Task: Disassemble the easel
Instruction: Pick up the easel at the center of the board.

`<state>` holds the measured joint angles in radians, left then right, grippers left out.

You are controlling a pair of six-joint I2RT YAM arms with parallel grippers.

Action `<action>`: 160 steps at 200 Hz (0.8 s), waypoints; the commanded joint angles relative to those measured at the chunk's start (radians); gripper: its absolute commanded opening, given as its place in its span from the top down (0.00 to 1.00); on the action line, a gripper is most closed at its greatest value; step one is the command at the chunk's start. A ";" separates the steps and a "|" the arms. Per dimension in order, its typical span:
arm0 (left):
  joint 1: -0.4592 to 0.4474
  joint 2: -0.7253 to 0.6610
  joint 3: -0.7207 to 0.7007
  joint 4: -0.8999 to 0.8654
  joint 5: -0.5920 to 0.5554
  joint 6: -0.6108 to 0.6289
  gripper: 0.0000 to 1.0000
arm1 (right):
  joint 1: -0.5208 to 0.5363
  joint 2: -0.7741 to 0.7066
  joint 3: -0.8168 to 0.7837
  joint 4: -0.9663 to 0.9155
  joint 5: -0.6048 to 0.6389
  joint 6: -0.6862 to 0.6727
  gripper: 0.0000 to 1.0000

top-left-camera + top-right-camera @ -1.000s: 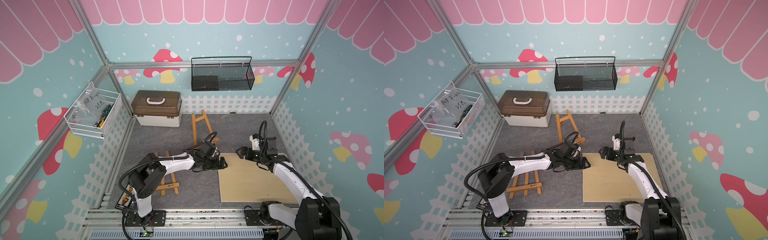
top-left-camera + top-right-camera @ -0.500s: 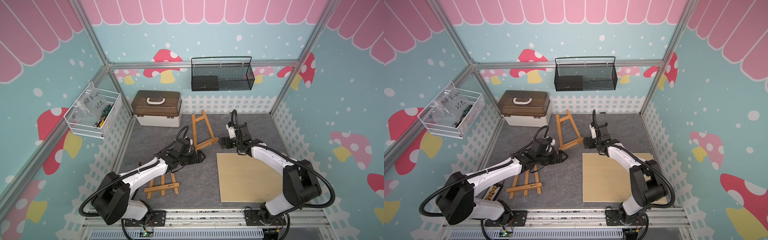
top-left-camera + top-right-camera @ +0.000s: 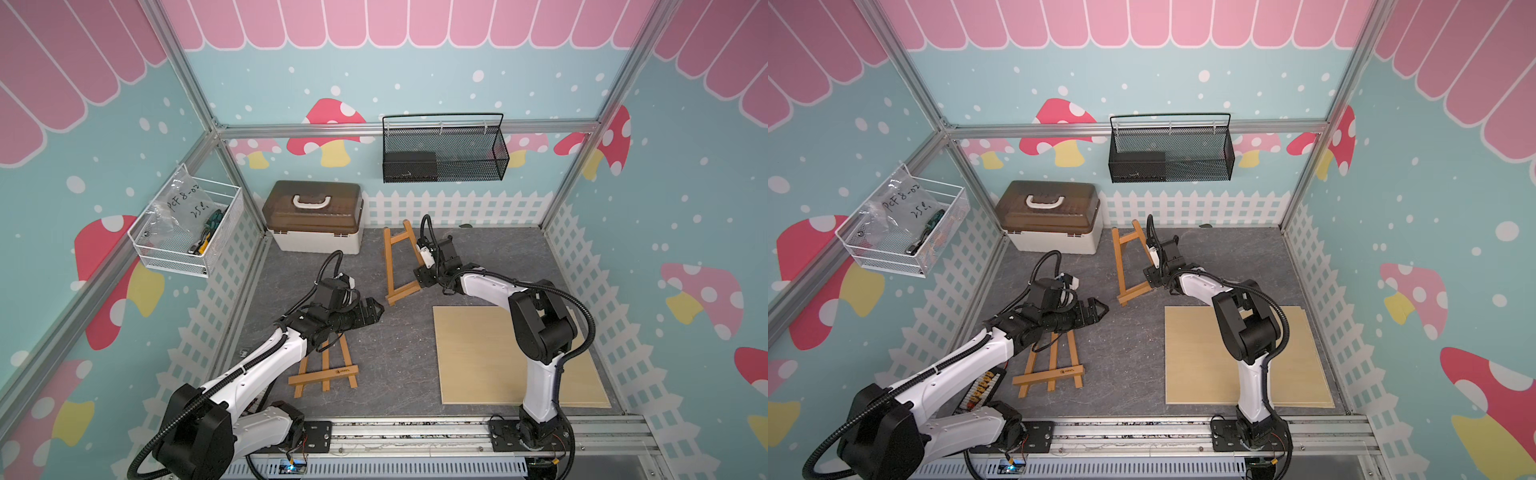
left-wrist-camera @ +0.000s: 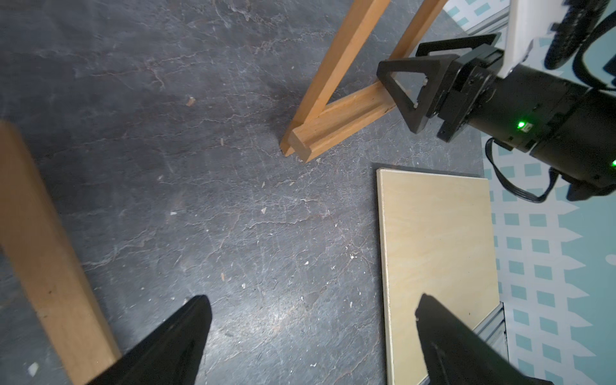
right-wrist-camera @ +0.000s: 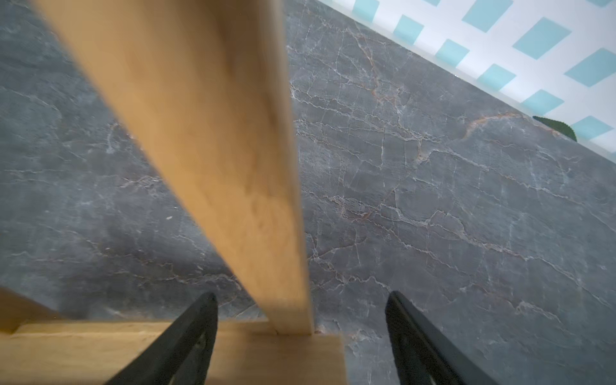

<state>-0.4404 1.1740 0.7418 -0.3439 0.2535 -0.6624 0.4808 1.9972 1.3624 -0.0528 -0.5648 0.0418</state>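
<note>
A wooden easel frame (image 3: 390, 266) (image 3: 1119, 266) stands tilted at the back of the grey floor. My right gripper (image 3: 419, 276) (image 3: 1149, 277) is at its lower right corner, open. In the right wrist view the jaws of the right gripper (image 5: 301, 295) straddle the easel's leg (image 5: 216, 133) where it meets the ledge (image 5: 100, 350), with gaps on both sides. A second wooden frame (image 3: 328, 370) (image 3: 1050, 365) lies flat near the front, partly under my left arm. The left gripper (image 3: 376, 309) (image 3: 1102, 308) (image 4: 311, 300) hangs open and empty over bare floor, short of the easel's ledge end (image 4: 300, 143).
A pale plywood board (image 3: 478, 353) (image 3: 1204, 353) (image 4: 433, 250) lies flat at the right front. A brown-lidded toolbox (image 3: 316, 216) stands at the back left. A black mesh basket (image 3: 442, 153) and a white wire basket (image 3: 187, 228) hang on the walls.
The right arm swung from the board's far edge back to the standing easel, and its jaws have narrowed. The left arm drew back leftward from the board's corner.
</note>
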 commanded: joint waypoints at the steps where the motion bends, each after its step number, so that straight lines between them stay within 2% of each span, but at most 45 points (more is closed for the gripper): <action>1: 0.020 -0.032 -0.021 -0.031 -0.008 0.018 0.01 | -0.001 0.022 0.029 0.050 0.028 -0.071 0.24; 92: 0.057 -0.050 -0.021 -0.040 0.003 0.030 0.01 | -0.003 0.027 0.024 0.106 -0.067 -0.071 0.60; 160: 0.064 -0.063 -0.021 -0.039 -0.001 0.031 0.01 | -0.002 -0.015 0.014 0.102 -0.054 -0.081 0.70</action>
<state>-0.3851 1.1347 0.7242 -0.3702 0.2573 -0.6472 0.4774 2.0140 1.3689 0.0288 -0.6399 -0.0151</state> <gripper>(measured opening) 0.994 0.308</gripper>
